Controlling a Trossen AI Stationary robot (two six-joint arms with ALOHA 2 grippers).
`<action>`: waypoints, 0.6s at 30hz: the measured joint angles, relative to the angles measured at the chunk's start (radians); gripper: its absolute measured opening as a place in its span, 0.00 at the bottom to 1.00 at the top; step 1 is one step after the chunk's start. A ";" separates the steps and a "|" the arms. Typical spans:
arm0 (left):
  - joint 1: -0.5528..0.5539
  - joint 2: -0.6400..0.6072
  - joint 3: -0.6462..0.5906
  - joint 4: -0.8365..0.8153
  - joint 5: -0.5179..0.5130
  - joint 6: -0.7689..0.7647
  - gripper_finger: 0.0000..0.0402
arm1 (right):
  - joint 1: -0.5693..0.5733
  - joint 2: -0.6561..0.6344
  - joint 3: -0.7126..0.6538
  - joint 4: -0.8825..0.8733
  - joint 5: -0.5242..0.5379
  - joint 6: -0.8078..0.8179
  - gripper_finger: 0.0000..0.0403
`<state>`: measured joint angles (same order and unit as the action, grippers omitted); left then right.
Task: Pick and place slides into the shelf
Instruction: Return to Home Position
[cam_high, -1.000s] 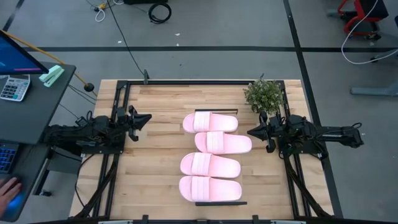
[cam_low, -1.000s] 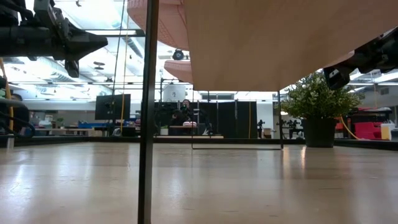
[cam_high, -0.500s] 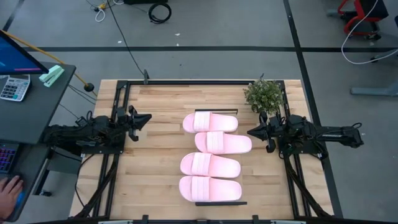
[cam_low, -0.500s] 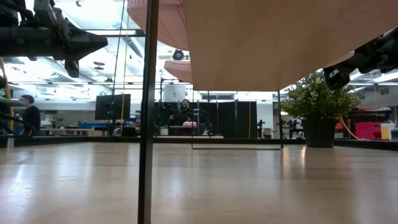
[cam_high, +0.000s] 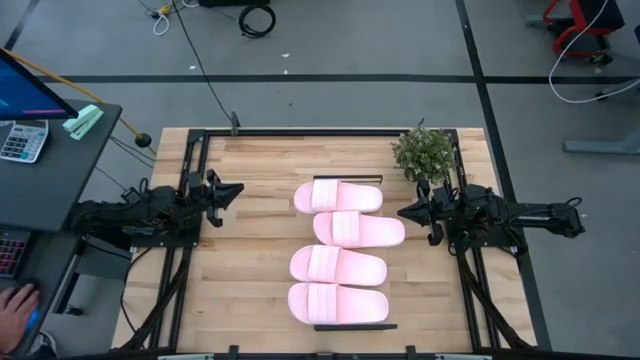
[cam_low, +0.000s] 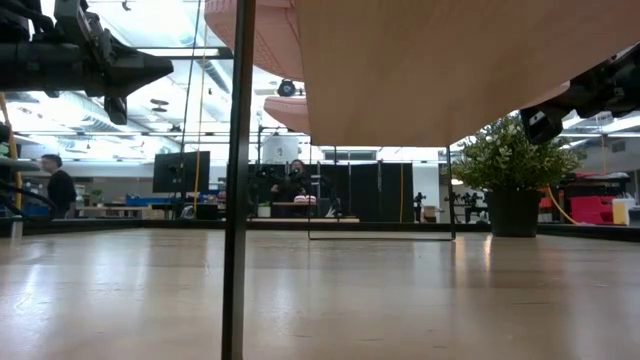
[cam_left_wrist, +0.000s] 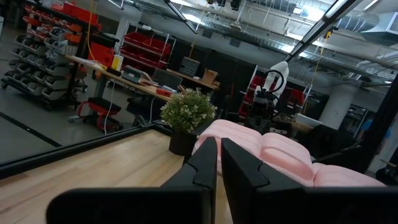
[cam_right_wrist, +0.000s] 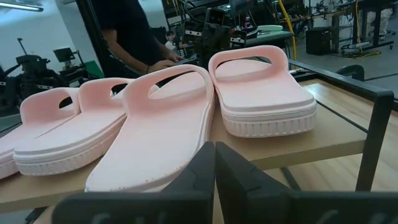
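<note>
High view: four pink slides (cam_high: 338, 265) lie side by side in one row along the shelf (cam_high: 349, 179), which runs down the middle of the table (cam_high: 255, 290). Only the black end bars of the shelf show past the footbeds, and the second slide from the potted plant (cam_high: 425, 153) sits shifted toward the right arm. The left gripper (cam_high: 232, 190) hangs over the table's left side and the right gripper (cam_high: 405, 212) over its right side, near the plant; both point at the shelf, the left well apart from the slides and the right close to the end of the second slide. A person's hand (cam_high: 15, 303) rests at the desk (cam_high: 60, 170) beyond the left arm. Low view: the shelf is seen from beneath, as a pale panel underside (cam_low: 460, 70) on a thin black leg, with both arms raised above the tabletop and a person (cam_low: 60, 186) standing far off in the room. Left wrist view: the fingers are drawn together with only a thin slit between them, holding nothing, and the slides lie ahead beside the plant. Right wrist view: the fingers are pressed together and empty, the raised slides fill the middle ground, and a person in a dark shirt (cam_right_wrist: 130, 31) stands beyond the table.
</note>
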<state>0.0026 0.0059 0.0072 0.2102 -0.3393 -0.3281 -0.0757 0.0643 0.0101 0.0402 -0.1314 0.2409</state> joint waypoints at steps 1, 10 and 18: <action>0.000 0.000 0.000 0.000 0.000 0.000 0.06 | 0.000 0.000 0.000 0.000 0.000 0.000 0.05; 0.000 0.000 0.000 0.000 0.000 0.000 0.10 | 0.000 0.000 0.000 0.000 0.000 0.000 0.05; 0.000 0.000 0.000 0.000 0.000 0.000 0.07 | 0.000 0.000 0.000 0.000 0.000 0.000 0.04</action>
<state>0.0025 0.0059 0.0074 0.2100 -0.3393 -0.3279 -0.0757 0.0643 0.0101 0.0402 -0.1317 0.2409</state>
